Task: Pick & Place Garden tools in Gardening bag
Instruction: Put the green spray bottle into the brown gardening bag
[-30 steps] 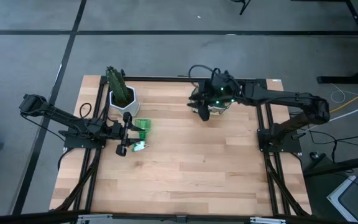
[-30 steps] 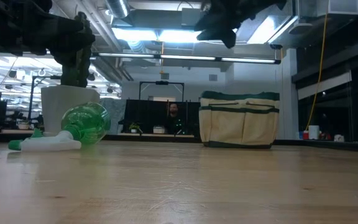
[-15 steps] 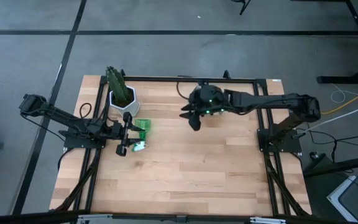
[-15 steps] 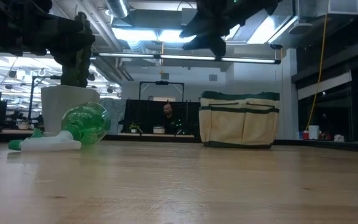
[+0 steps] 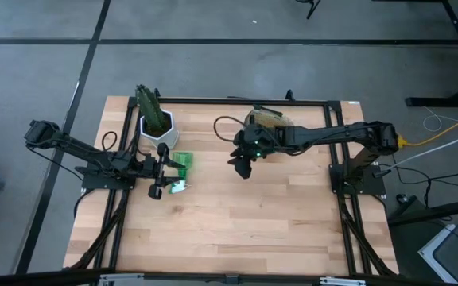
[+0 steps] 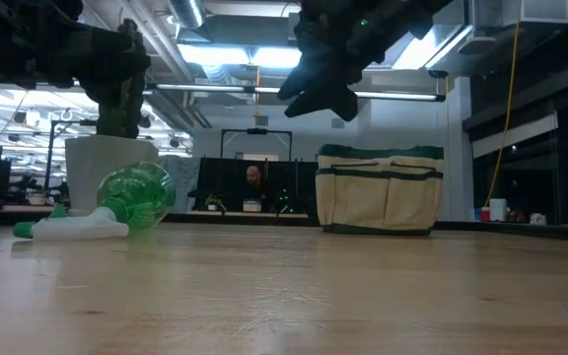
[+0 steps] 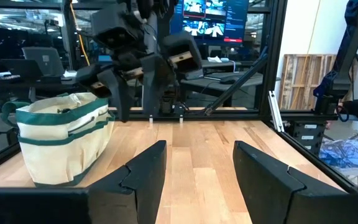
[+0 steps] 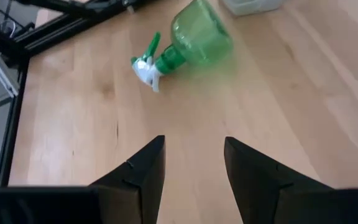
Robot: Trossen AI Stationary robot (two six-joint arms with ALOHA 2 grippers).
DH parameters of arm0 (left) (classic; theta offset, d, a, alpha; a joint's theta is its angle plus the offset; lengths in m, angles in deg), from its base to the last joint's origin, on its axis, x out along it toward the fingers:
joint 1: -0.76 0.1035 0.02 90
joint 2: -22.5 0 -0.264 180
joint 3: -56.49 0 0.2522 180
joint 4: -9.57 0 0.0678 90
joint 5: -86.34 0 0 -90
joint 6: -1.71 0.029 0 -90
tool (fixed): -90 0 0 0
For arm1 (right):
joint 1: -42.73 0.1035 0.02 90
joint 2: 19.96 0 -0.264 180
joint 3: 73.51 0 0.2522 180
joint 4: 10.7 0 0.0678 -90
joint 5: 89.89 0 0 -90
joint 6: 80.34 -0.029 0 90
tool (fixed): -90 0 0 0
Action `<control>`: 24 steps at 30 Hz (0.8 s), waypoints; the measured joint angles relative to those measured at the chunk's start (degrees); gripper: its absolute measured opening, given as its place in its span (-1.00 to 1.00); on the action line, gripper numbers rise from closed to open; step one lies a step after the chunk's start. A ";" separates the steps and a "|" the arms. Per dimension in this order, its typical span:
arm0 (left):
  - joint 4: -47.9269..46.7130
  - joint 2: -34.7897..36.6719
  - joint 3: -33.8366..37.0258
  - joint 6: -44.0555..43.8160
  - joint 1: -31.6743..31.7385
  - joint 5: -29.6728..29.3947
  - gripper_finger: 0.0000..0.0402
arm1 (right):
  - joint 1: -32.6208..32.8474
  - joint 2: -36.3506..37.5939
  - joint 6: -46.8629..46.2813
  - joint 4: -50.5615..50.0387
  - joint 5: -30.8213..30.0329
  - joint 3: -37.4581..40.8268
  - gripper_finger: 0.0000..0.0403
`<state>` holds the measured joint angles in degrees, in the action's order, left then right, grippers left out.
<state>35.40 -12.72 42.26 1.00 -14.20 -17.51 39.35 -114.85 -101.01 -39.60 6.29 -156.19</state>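
Beige canvas gardening bag [image 6: 380, 189] with green trim is stood at the table's back | right gripper [image 5: 242, 168] is held above mid-table, parted, empty | left gripper [image 5: 158, 170] is parked by the translucent green spray bottle [image 5: 181, 162], wide, empty.

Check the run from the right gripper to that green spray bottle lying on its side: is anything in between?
Nothing visible. The right gripper, jaws open and empty, is up off the table, with only bare wood between it and the green spray bottle. The white pot stands beyond the bottle, and the left gripper waits beside it.
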 joint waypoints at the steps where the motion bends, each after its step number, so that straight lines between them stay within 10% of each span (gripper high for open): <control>1: -0.02 -0.02 0.00 0.00 0.00 0.00 -0.09 | 0.32 -0.15 0.01 0.02 0.00 0.01 -0.17; 24: 0.00 -0.01 0.00 -0.01 0.01 0.01 -0.09 | 6.28 -0.62 11.08 1.78 0.02 0.00 -0.17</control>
<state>35.40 -12.73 42.26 0.99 -14.19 -17.50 45.64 -115.47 -89.92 -37.82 6.30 -156.19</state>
